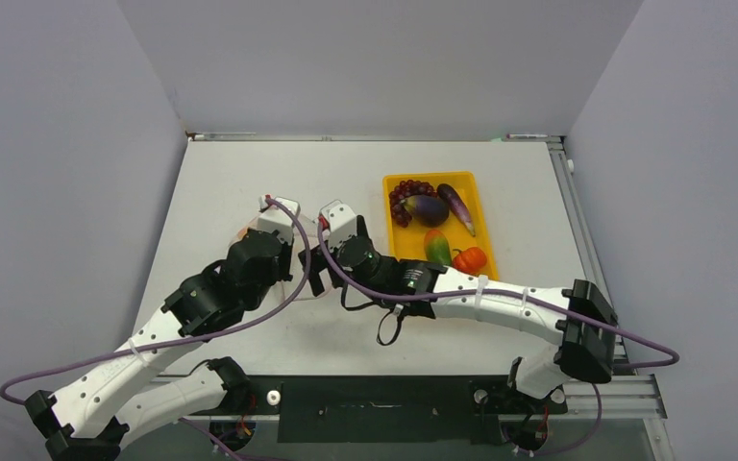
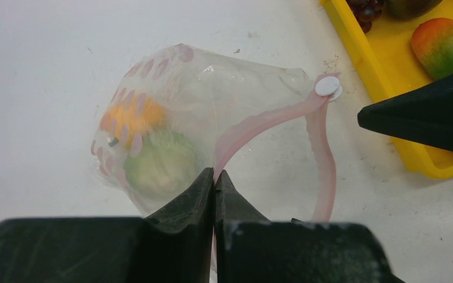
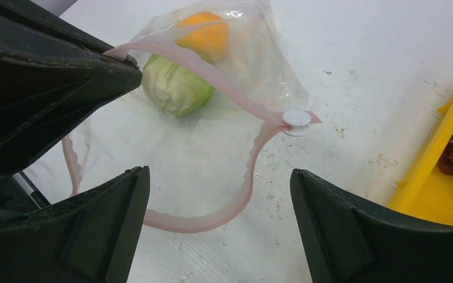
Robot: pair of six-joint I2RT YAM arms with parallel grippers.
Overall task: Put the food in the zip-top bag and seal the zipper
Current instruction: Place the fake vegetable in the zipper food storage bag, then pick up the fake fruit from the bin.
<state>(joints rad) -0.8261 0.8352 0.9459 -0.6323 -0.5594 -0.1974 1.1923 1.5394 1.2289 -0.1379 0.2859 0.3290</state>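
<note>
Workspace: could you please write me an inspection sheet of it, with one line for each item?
surface: white table, a few small dark marks near the tray.
job's things: clear bag lies open, with a green round fruit and an orange piece inside; zipper unsealed; grapes, two eggplants, a green-red fruit and a red-orange piece lie in the yellow tray.
clutter: nothing seen.
grippers: left gripper shut on the zipper; right gripper open at the bag's mouth, holding nothing.
cables: purple cables run along both arms.
surroundings: grey walls; metal rail at the right edge.
</note>
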